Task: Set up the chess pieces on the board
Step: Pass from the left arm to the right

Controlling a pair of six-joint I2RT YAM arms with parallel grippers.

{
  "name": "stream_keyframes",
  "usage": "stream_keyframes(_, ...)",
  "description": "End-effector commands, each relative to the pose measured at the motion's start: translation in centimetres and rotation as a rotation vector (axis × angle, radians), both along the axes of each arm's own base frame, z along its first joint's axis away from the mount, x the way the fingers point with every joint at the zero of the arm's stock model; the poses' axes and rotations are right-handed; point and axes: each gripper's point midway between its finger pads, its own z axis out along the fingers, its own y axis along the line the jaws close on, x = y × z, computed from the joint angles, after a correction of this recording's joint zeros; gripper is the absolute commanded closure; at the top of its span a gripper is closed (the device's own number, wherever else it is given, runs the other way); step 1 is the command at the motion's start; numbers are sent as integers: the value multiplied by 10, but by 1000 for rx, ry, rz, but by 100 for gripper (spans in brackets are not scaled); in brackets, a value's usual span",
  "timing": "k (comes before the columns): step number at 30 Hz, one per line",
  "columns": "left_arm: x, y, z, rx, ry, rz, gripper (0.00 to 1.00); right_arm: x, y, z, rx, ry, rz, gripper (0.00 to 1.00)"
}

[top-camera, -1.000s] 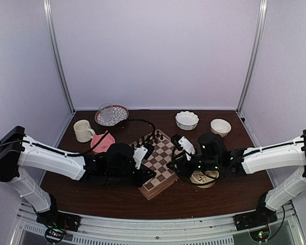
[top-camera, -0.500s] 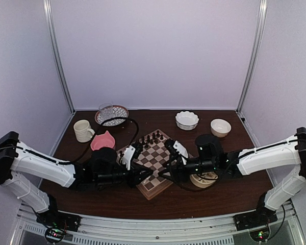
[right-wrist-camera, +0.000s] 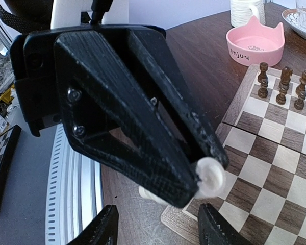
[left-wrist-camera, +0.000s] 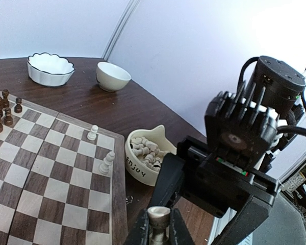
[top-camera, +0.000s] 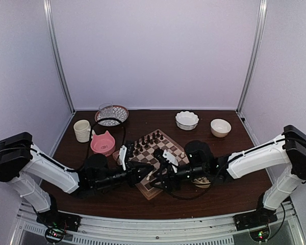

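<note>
Your left hand (left-wrist-camera: pixel 158 232), pinching a white piece (left-wrist-camera: pixel 158 217), now swings in to face your newly parted right hand (right-wrist-camera: pixel 160 227): handover likely.

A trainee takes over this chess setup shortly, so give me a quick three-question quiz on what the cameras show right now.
1. True or false: the left gripper is shut on a small cream-white chess piece.
2. In the left wrist view, how many cream-white pieces stand on the square wooden chessboard with light and dark brown squares? A) none B) two C) six
3. Fill in: the right gripper, facing the left one, has its jaws ____, with nothing between them.

Key: 1 true; 2 B; 3 open.
</note>
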Motion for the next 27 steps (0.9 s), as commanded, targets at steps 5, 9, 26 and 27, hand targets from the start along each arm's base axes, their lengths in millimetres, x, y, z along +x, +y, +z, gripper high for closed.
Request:
stream_keyframes(5,-4,-8,28,-105,-44,-52,91,0,13,18,55,-12,11,46)
stream_keyframes(9,-6,-10,27,-102,-44,-61,90,0,15,19,66,-7,12,50)
stream_keyframes(26,-15,-22,24,-64,-81,-90,85,1,13,24,74,-8,-3,79)
stream_keyframes(27,-15,-22,24,-61,-82,-89,84,1,13,24,74,-10,-4,82)
